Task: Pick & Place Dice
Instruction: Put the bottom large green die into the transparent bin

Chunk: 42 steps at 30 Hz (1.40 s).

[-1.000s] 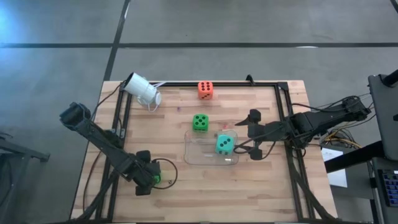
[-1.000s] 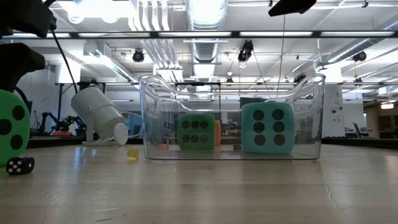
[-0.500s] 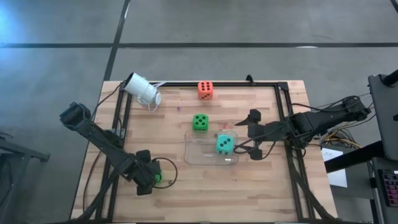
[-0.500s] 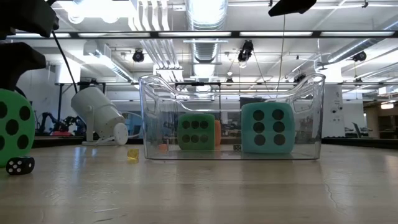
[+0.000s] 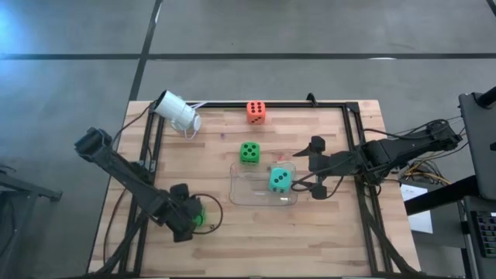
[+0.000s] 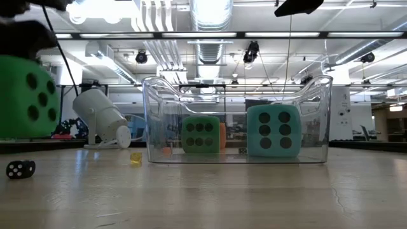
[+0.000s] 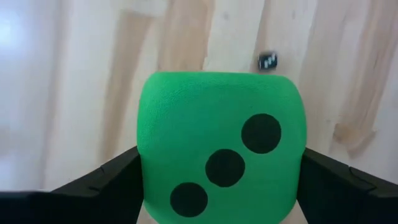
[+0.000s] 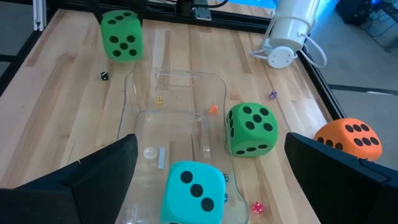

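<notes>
My left gripper is near the table's near-left corner, shut on a bright green die, which shows raised above the table in the low view. A teal die sits on the floor of a clear container. The second green die rests on the table just beyond the container. The orange die rests near the far edge. My right gripper is open, level with the container's right end, touching nothing; its wrist view shows the teal die close ahead. My left gripper pinches the green die between its two fingers, which lie on two opposite side faces. The fingers slant down at it from above. The die is lifted clear of the table, its three-pip face toward the wrist camera.
A white cylindrical camera lies at the far-left corner with its cable. A tiny black die and a small yellow bit lie on the wood. Black frame rails run along the table's edges.
My left gripper has risen with the green die and shifted slightly toward the table's right. The die now hangs clear above the table, higher than a second ago. The right arm and the other dice have kept still.
</notes>
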{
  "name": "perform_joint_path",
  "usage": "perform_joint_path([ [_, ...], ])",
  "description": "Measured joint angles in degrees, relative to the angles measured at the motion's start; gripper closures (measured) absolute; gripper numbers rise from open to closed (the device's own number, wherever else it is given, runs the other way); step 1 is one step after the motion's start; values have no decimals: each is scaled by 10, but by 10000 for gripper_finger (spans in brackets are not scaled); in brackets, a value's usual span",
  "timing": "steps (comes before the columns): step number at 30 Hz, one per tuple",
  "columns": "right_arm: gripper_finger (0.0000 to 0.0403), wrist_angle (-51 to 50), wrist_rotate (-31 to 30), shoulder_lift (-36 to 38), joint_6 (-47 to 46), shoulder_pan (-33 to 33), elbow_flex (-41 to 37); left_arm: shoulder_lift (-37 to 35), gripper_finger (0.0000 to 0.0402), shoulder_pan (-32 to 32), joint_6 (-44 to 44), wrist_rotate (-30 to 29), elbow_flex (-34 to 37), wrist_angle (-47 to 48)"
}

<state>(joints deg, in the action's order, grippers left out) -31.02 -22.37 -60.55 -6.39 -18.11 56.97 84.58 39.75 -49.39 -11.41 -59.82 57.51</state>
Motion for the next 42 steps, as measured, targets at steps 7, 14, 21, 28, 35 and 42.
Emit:
perform_joint_path([
  [7,3,0,0,0,0,0,0,-1,68,-21,39,-79,-101,72],
  [14,3,0,0,0,0,0,0,-1,67,-84,140,-116,-161,56],
  [21,3,0,0,0,0,0,0,-1,67,-184,301,-91,-168,-28],
  [28,3,0,0,0,0,0,0,16,67,-263,427,-28,-168,-123],
  [35,3,0,0,0,0,0,0,75,66,-290,484,9,-175,-163],
  [42,3,0,0,0,0,0,0,144,66,-314,515,10,-251,-131],
])
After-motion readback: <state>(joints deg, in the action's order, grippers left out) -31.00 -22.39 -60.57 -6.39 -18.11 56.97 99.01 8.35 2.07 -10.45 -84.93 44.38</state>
